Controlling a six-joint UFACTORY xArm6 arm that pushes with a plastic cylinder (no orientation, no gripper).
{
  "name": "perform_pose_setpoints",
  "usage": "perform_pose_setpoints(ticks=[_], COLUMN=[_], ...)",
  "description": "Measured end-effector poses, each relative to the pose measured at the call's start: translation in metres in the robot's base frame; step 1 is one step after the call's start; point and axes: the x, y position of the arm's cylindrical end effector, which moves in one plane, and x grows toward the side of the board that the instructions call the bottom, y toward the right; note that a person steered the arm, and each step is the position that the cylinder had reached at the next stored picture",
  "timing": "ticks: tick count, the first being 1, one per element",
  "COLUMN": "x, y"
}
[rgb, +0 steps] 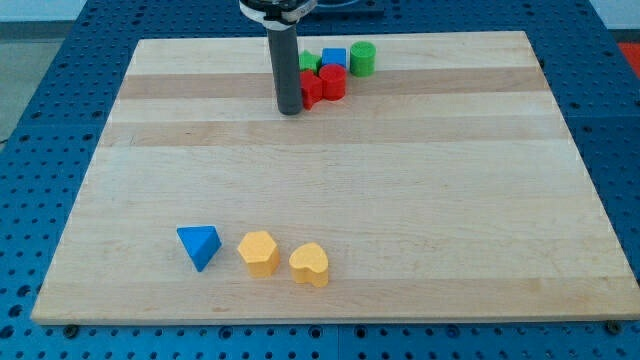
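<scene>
My tip (290, 110) rests on the wooden board (330, 180) near the view's top, just left of a cluster of blocks. It touches or nearly touches a red block (311, 91) whose shape is partly hidden by the rod. A red cylinder (333, 81) sits right of that. Behind them stand a blue cube (334, 58), a green block (309, 62) partly hidden by the rod, and a green cylinder (363, 58) at the cluster's right. Far off, near the view's bottom left, lie a blue triangular block (200, 246), a yellow hexagonal block (259, 253) and a yellow heart-shaped block (310, 264).
The board lies on a blue perforated table (40, 150). The rod rises to the arm's white mount (275, 8) at the view's top edge.
</scene>
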Motion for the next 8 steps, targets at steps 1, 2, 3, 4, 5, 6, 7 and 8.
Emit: perform_pose_setpoints(ticks=[1,2,3,4,5,6,7,8], x=[-0.002,0.012,0.075,0.059,-0.023,-0.065,-0.064,-0.062], y=[-0.008,-0.009,0.040,0.111,0.112,0.070,0.003,-0.031])
